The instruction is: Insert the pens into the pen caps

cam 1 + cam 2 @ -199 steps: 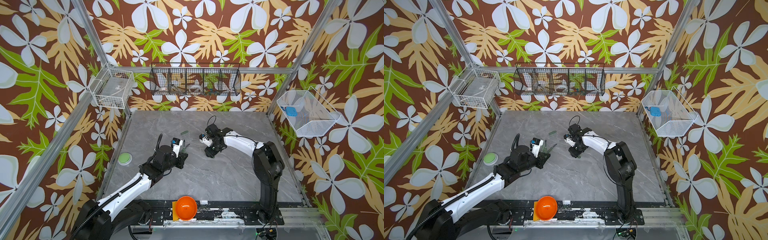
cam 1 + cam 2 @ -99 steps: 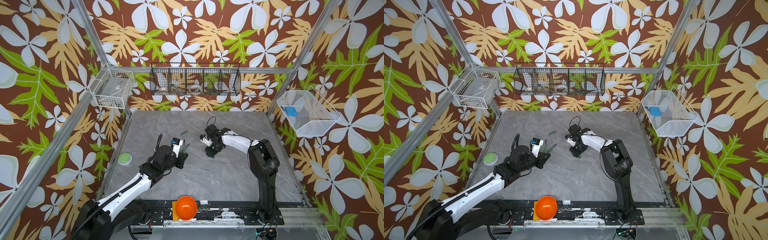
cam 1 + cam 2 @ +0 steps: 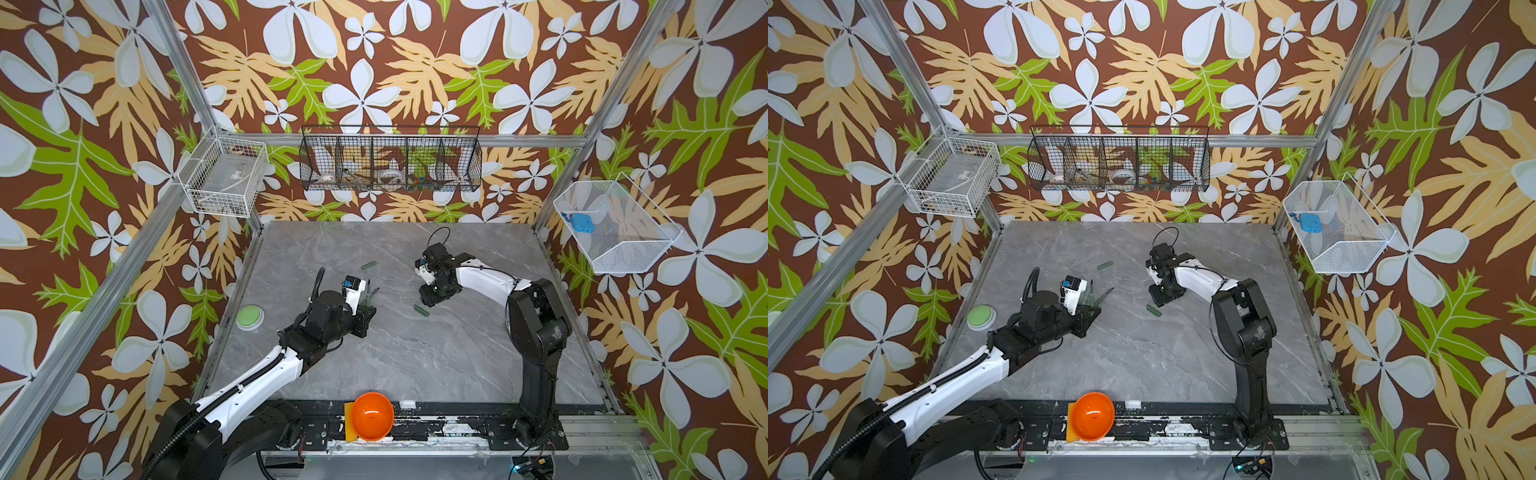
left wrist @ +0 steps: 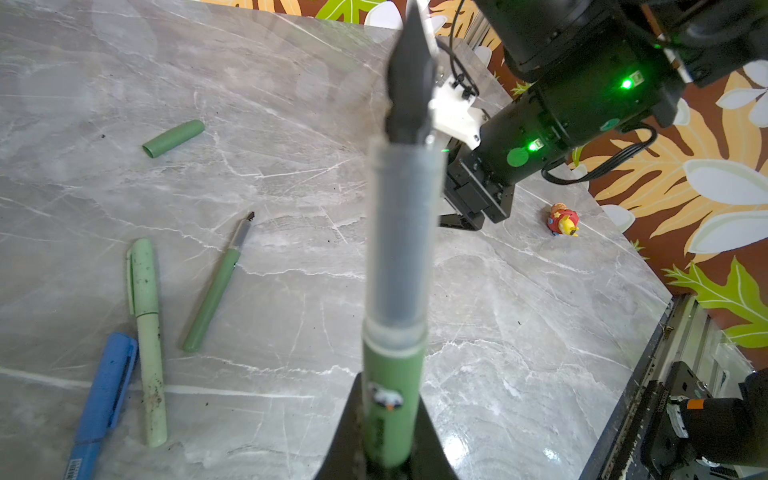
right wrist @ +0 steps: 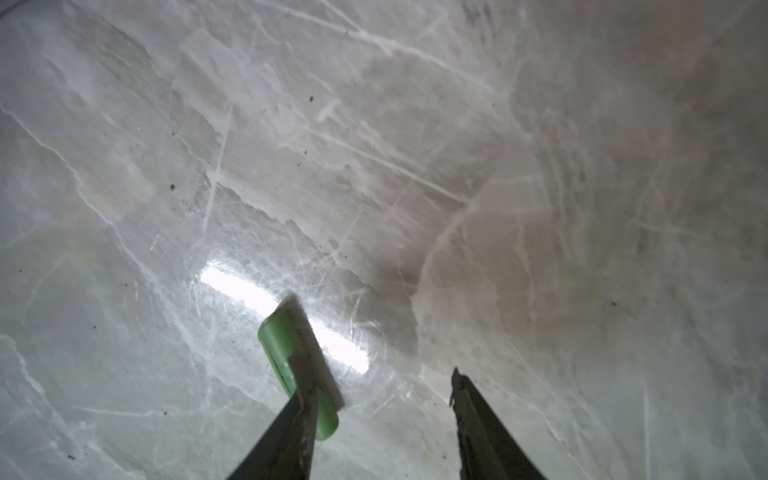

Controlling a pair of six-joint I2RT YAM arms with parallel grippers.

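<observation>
My left gripper (image 4: 388,457) is shut on a dark green pen (image 4: 395,291), which stands upright with its dark pointed tip uncovered; both top views show it (image 3: 368,286). On the table beside it lie an uncapped dark green pen (image 4: 216,286), a capped pale green pen (image 4: 145,332) and a capped blue pen (image 4: 104,399). One dark green pen cap (image 3: 368,264) lies farther back. My right gripper (image 5: 372,334) is open and low over another green pen cap (image 5: 286,353) (image 3: 420,310). That cap lies partly under one finger, with bare table between the fingers.
A small red and yellow toy (image 4: 563,220) sits on the table beyond the right arm. A green round button (image 3: 249,318) lies at the left edge and an orange bowl (image 3: 372,416) at the front rail. Wire baskets (image 3: 390,160) hang on the walls.
The right arm's elbow has shifted slightly while its gripper has moved a little to the right and back, still low near the cap. The left arm holds the pen still.
</observation>
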